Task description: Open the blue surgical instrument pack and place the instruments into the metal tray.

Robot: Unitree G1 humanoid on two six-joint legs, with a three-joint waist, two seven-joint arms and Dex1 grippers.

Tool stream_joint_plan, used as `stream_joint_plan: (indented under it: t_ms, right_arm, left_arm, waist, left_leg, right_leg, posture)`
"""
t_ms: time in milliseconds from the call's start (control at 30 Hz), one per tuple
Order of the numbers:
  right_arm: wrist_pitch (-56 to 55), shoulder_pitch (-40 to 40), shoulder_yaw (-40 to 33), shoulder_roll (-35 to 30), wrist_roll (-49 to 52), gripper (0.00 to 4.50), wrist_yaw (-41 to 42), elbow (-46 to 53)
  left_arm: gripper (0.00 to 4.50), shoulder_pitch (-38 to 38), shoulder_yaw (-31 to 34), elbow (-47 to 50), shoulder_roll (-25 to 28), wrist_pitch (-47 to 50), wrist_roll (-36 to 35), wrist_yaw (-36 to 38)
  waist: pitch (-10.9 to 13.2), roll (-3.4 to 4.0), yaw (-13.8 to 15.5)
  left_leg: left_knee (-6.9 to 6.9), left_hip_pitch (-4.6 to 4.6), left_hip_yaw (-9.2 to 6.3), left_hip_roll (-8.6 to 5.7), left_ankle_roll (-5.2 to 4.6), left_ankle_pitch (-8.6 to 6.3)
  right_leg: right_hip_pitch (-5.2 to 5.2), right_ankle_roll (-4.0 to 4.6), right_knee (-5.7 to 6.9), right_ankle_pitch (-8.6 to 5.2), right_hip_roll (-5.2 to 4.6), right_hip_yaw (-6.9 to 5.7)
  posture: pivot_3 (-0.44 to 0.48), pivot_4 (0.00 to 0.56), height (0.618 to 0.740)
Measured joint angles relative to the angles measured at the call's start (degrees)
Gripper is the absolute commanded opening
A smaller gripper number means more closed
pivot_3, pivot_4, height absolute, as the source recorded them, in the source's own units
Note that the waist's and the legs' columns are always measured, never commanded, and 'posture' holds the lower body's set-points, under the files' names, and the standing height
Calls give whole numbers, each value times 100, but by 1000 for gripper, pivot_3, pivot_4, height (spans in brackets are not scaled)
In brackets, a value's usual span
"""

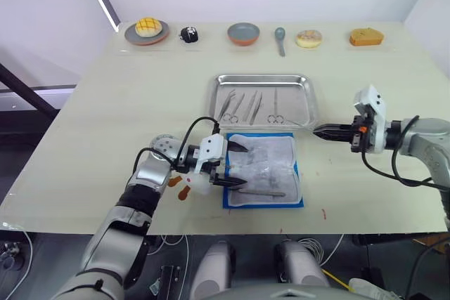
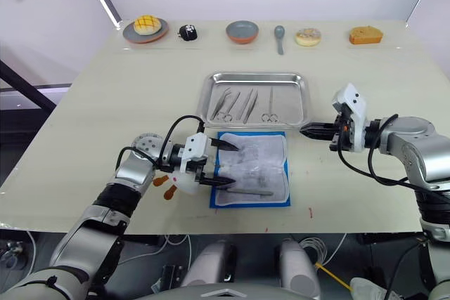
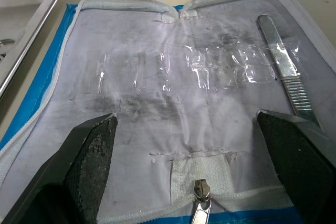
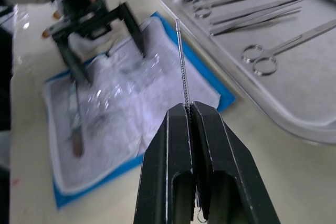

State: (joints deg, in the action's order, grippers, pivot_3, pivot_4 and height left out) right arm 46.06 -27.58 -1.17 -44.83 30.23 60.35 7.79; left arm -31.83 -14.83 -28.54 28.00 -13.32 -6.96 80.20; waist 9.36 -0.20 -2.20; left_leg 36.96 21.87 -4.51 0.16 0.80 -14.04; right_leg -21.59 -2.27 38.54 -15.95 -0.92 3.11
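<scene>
While the right gripper (image 2: 307,131) pinches a thin probe (image 4: 182,65) beside the tray (image 2: 304,103), the probe should clear the rim before release among the instruments (image 2: 246,105). Left gripper (image 2: 219,163) rests wide open on the unfolded pack (image 2: 251,168), straddling its lining; one tool (image 3: 286,72) remains pocketed.

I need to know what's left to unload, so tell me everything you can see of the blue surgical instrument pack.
The blue surgical instrument pack lies unfolded flat on the beige table, just in front of the shallow rectangular metal tray. Its whitish lining with clear plastic pockets faces up, edged by a blue border and a zipper. One slim silvery instrument lies along its near side; the other pockets look empty. The left gripper rests on its left edge, black fingers open.
</scene>
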Motion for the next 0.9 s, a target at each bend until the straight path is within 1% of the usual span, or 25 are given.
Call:
stream_joint_plan:
  t_ms: [67, 133, 167, 267, 367, 533, 567, 733, 900]
  right_arm:
    - [111, -19, 0, 3, 26, 75, -140, 36]
    - [307, -164, -6, 220, 27, 75, -456, 30]
    - [603, -441, -7, 632, 19, 75, -982, 20]
    - [1093, -964, -2, 1328, -98, 75, -1988, 8]
    - [1337, -1305, -4, 1934, -269, 75, -2838, -153]
    - [1360, -1458, -12, 2398, -646, 75, -3721, -731]
    - [1360, -1467, -22, 2422, -673, 75, -3767, -776]
    - [1194, -1834, -235, 2975, -1027, 75, -4563, -1571]
    - [962, -1973, -338, 3380, -1200, 75, -4984, -2160]
  left_arm:
    - [4500, 1, 0, 8, -12, 0, 0, 0]
    - [4500, 20, 35, 3, 16, 0, -1, 6]
    - [4500, 22, 40, -7, 20, 2, 1, 6]
    - [4500, 18, 26, 2, -25, 0, 3, -5]
    - [4500, 17, 17, 19, -50, -1, 2, 1]
    - [4500, 25, 25, 28, -48, -1, 2, -2]
    - [4500, 26, 26, 28, -47, -1, 3, -3]
    - [4500, 58, 63, 30, -26, 1, 3, -20]
    - [4500, 62, 64, 40, -43, 1, 2, -37]
  waist:
    - [0, 0, 4]
    - [0, 0, -19]
    - [0, 2, -44]
    - [-2, 4, -27]
    - [-2, 4, -11]
    - [-2, 5, -13]
    - [-2, 5, -16]
    - [-3, 7, -33]
    - [-3, 8, -31]
  left_leg:
    - [-1, 3, -2, 0, -1, -1]
    - [-2, 0, 1, 1, -2, -1]
    - [-8, -7, 2, 0, -2, -1]
    - [-9, -2, 0, 4, -2, -1]
    - [-11, 6, -5, 2, -2, -1]
    - [-12, 8, -7, -2, -3, -1]
    - [-13, 7, -6, -2, -3, -1]
    - [-13, -2, 1, -2, -3, -1]
    - [-14, 2, 2, -2, -3, -1]
  right_leg:
    - [0, 0, -5, 0, 0, -2]
    - [-1, 1, -4, 1, 0, 2]
    - [-5, 1, -1, 1, 2, 17]
    - [-10, 2, 4, 1, 7, 8]
    - [-11, 4, -1, 2, 3, -1]
    - [-12, 4, -3, 2, -3, 0]
    - [-12, 4, -1, 2, -2, -1]
    - [-12, 4, 9, 1, 3, 4]
    - [-13, 4, 7, 2, 2, 4]
  posture:
    - [0, 150, 740]
    - [0, 150, 740]
    - [0, 150, 740]
    - [0, 150, 740]
    - [0, 150, 740]
    - [0, 150, 740]
    - [0, 150, 740]
    - [0, 150, 740]
    - [0, 150, 740]
